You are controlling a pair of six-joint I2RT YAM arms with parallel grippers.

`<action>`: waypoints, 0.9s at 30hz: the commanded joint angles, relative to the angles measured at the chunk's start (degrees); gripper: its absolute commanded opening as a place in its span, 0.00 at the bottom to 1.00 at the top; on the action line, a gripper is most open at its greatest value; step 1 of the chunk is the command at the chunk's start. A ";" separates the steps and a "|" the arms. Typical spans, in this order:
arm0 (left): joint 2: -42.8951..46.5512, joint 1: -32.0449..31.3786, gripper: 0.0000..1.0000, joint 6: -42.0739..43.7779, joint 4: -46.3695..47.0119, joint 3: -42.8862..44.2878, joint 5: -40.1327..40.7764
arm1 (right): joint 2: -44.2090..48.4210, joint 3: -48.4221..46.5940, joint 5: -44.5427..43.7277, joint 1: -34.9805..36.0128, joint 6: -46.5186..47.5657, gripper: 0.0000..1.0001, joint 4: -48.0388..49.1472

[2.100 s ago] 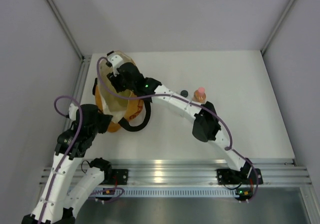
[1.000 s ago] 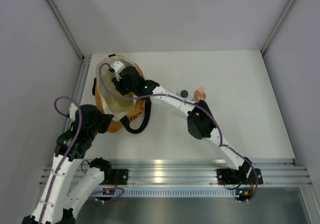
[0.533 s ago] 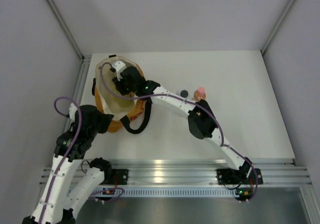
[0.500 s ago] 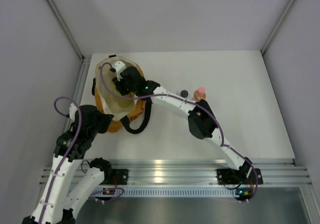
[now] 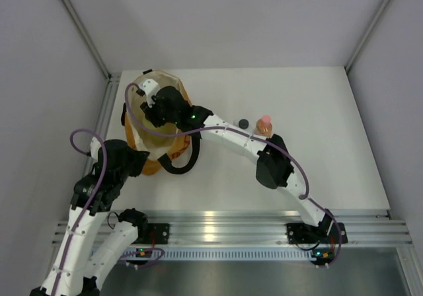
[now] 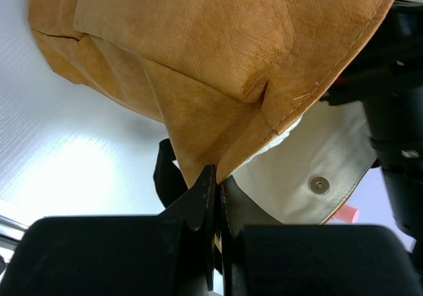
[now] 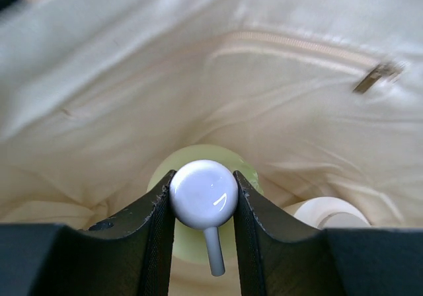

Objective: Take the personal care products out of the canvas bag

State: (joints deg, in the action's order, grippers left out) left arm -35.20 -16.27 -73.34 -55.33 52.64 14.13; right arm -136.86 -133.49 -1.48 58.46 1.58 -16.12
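**Right pincer grips green bottle's cap inside the canvas bag**

The right gripper [image 7: 203, 200] is down inside the canvas bag [image 5: 151, 166], reaching in through its open mouth. Its two fingers are closed against either side of the round white cap [image 7: 203, 191] of the pale green bottle [image 7: 195, 153], which stands upright on the bag's cream lining [image 7: 119, 91]. Just beside the green bottle, also inside the bag, is the cream cap of the beige bottle [image 7: 330, 213]. A zip pull [image 7: 371, 78] hangs on the bag's inner wall beyond them.

The left gripper [image 6: 214, 180] is at the bag's near edge, fingers pressed together on a fold of the mustard-orange fabric, with a black strap handle [image 6: 168, 177] just beside it.

Outside the bag, on the table [image 5: 317, 111] to its right, stand the orange bottle with a pink cap [image 5: 264, 125] and, between that bottle and the bag, the black-capped bottle [image 5: 243, 123].
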 commanded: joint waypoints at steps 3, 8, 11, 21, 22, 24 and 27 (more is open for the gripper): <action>0.66 0.01 0.00 -0.31 1.10 -0.87 -0.51 | 12.84 -2.74 -1.07 0.96 1.75 0.00 9.09; 0.84 0.01 0.00 -0.31 1.01 -0.79 -0.42 | 15.57 -3.96 0.15 1.40 2.63 0.00 6.55; 1.10 0.01 0.00 -0.31 1.01 -1.14 -0.24 | 17.67 -3.97 0.24 1.57 2.63 0.00 4.35; 1.01 0.01 0.00 -0.14 1.01 -1.84 0.72 | 26.63 -3.88 -2.39 2.71 4.21 0.00 -0.05; 1.10 0.10 0.00 -0.14 1.01 -1.93 0.72 | 28.21 -3.79 -2.48 2.63 4.04 0.00 -0.31; 1.19 0.10 0.00 -0.22 1.02 -2.02 1.07 | 29.80 -3.62 -2.39 2.80 3.60 0.00 -0.40; 1.54 0.01 0.00 -0.40 1.02 -2.28 1.16 | 32.52 -4.06 -2.92 2.80 3.25 0.00 -0.40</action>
State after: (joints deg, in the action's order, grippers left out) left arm -34.24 -16.27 -73.52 -55.27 51.20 14.41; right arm -114.28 -133.49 -3.03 60.36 4.49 -26.44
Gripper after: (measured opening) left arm 0.025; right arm 0.337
